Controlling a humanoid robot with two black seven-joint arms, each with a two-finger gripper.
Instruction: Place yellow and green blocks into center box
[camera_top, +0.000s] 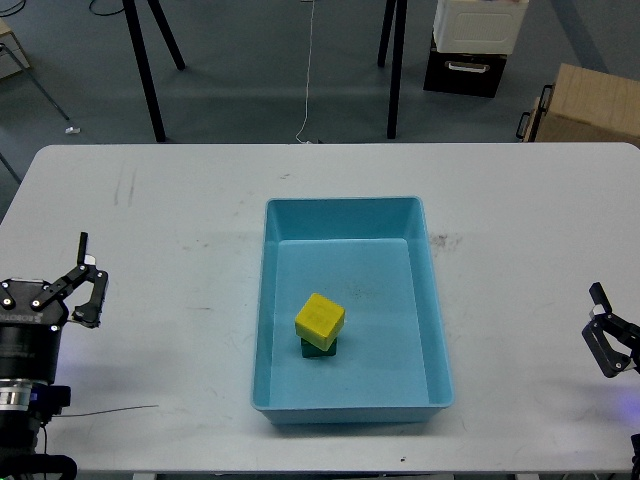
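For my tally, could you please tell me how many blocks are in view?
2: the yellow block sits on the green block, both inside the blue tray. None elsewhere.

Left arm: black housing with a cylindrical wrist section, a bright metallic ring below it, and small pale round fasteners on the upper face. Left pincer (88, 275): black linkage bars ending in thin black fingers. A thin dark cable trails from the left arm. Right pincer (604, 318): black, angular, only partly in view at the frame edge.
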